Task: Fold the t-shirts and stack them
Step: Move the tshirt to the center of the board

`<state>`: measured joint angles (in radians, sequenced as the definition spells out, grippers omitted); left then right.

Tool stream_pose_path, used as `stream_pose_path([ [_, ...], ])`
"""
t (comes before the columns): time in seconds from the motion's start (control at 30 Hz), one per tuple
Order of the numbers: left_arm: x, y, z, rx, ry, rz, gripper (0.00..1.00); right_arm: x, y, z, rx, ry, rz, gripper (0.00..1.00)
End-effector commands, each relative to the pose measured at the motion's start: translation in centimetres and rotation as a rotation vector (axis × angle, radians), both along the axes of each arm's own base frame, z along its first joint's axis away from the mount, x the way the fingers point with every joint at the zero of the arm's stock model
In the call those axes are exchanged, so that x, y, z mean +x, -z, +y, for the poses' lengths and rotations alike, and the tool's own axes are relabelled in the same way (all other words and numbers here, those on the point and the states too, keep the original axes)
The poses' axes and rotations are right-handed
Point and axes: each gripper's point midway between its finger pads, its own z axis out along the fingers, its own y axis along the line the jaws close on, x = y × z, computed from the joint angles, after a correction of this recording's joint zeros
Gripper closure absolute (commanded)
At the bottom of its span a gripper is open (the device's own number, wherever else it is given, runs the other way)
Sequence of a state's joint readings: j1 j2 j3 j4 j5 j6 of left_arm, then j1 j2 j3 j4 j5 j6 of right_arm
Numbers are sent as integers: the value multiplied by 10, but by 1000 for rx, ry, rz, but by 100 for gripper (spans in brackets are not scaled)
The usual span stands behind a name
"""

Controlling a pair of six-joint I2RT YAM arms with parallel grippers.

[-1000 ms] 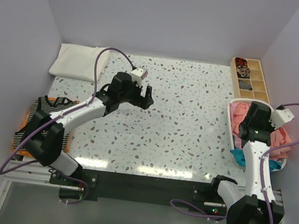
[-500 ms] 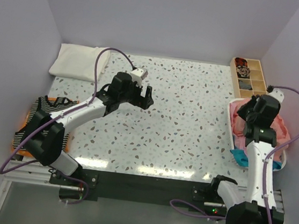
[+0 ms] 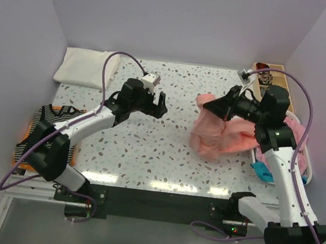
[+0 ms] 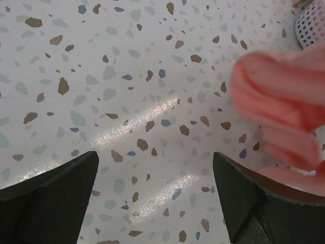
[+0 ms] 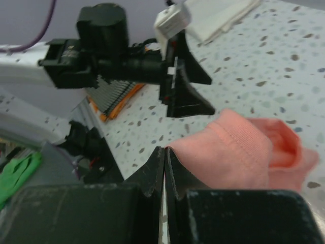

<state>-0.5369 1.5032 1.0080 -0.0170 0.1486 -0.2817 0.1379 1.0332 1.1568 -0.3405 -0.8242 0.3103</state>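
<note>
Speckled worktop [image 3: 165, 152] is lying beneath the crumpled salmon-pink cotton t-shirt [image 3: 217, 137] you are dangling right of centre from clamped right jaws; left jaws, wide and empty, are hovering to its left.

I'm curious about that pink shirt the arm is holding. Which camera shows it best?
The overhead view: most of the pink shirt hangs bunched from the right gripper over the table. The left wrist view catches only a blurred edge of it; the right wrist view shows only the pinched fold.
</note>
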Motion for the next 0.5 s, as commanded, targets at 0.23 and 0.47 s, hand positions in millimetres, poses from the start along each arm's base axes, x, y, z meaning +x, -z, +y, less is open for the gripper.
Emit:
stream_pose_path([
  [0.23, 10, -47, 39, -107, -217, -120, 0, -81, -71, 60, 106, -504, -233, 100],
  [0.47, 7, -55, 69, -107, -352, -152, 0, -61, -42, 127, 86, -637, -123, 100],
])
